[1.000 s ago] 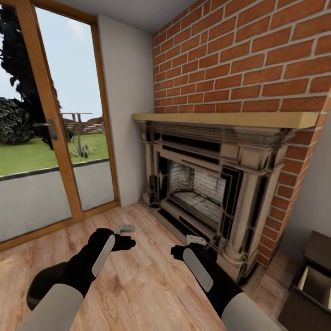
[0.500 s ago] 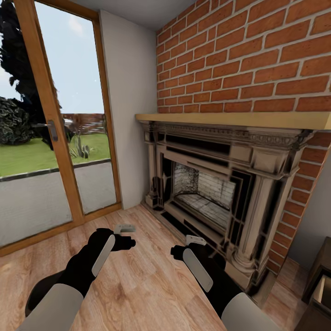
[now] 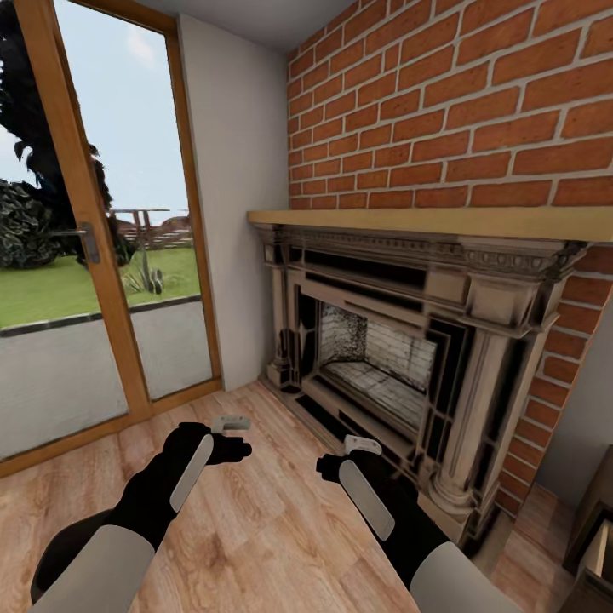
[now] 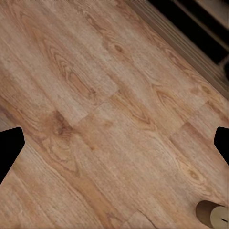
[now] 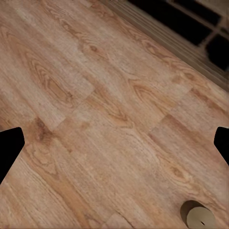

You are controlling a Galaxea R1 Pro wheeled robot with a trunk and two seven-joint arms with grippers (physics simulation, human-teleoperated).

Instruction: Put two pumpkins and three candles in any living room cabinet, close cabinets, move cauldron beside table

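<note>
Fingers (image 4: 10, 145) spread above wooden floor (image 3: 255, 528) beside fireplace (image 3: 383, 358)

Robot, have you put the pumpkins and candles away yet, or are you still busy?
Nothing looks finished from here. Both hands are empty: the left gripper and right gripper are open over bare wooden floor, facing the fireplace beside the glass door. One candle stands on the floor near the grippers. At the right edge, the cabinet looks open. So collecting, closing up and moving the cauldron seem left.
</note>
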